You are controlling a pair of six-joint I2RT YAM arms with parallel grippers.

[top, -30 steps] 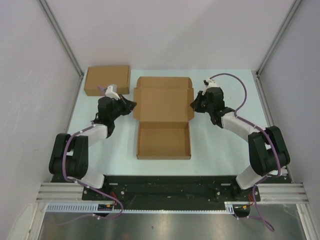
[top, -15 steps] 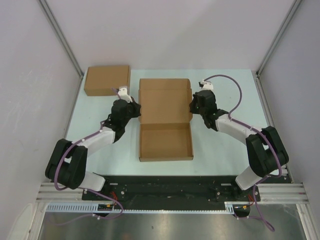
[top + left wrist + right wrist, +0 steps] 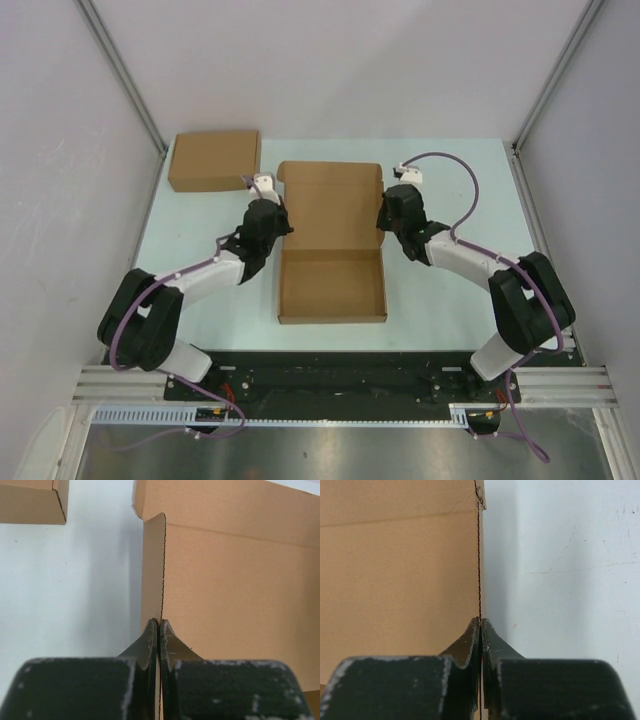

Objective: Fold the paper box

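A: Where's the paper box [image 3: 330, 240]?

B: Mid table [image 3: 185, 215], laid open between the arms. Tray half [image 3: 330, 285] is nearest the bases w/ walls up, lid panel [image 3: 330, 205] on the far side. The ready-made box [image 3: 213, 160] sits in the far-left corner, well apart. Not ours.

A: Jaws?

B: Both pressed together on cardboard. Left gripper [image 3: 159, 625] pinches the lid's left side flap [image 3: 152, 570], right gripper [image 3: 480, 622] pinches the right side flap [image 3: 479, 560]. Both flaps stand approx upright, edge running straight into the fingers.

A: So the step = raising the lid flaps. How to do it well?

B: My read: hinge each flap on its crease, not on the grip. Move L + R together so the lid panel doesn't skew or drag the tray. Stop at vertical or a touch inward, else they prob won't tuck inside the tray walls when the lid comes over. Thin board, so no wrist twist; it could crease off-line.

A: What do the wrist cams add?

B: Top cam hides the pinch under the wrist bodies, so you can't tell there if anything's held. Wrist cams show the board edge right in between the pads. Left wrist also shows the flap's rounded top corner + a corner of the ready-made box. Only the top cam gives the whole layout: tray, lid, both arms mirrored.
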